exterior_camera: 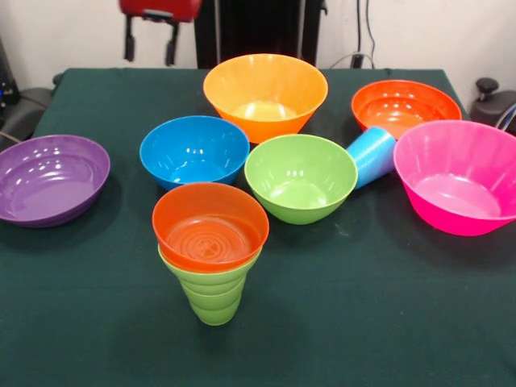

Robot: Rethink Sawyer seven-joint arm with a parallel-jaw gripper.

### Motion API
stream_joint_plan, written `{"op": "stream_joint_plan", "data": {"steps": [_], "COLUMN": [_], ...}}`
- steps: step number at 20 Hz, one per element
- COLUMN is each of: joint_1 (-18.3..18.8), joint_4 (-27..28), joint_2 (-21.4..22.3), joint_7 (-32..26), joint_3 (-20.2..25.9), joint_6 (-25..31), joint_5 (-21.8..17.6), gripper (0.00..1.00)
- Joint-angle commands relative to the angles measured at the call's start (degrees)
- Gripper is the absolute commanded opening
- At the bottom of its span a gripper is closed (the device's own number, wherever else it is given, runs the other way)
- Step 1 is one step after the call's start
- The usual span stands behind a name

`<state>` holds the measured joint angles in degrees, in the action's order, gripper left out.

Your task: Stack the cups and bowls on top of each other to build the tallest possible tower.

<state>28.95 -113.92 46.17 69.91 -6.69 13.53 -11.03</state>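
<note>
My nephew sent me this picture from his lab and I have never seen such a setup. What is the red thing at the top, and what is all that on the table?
The red part is a robot arm's pincer, hanging open above the far side of the table and holding nothing. The camera sits across the table, facing the robot. On the dark green cloth stand plastic bowls: purple, blue, green, yellow-orange, pink and an orange one at the back. A light blue cup lies tilted between the green and pink bowls. In front, a small orange bowl sits on an upright lime green cup.
</note>
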Motion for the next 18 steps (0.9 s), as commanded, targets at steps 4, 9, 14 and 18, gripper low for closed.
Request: {"op": "stream_joint_plan", "data": {"steps": [4,9,14,18], "joint_1": [17.90,25.84,33.11,34.98], "joint_4": [-11.10,-9.73,-11.77,-12.84], "joint_2": [4.10,1.89,1.93,1.52], "joint_7": [-5.38,-5.31,-4.62,-2.98], "joint_3": [7.77,11.00,14.14,15.15], "joint_6": [-0.64,-0.65,-2.25,-3.49], "joint_5": [-14.01,-19.16,-24.45,-28.09], "gripper": [1.00,1.00,1.00,1.00]}}
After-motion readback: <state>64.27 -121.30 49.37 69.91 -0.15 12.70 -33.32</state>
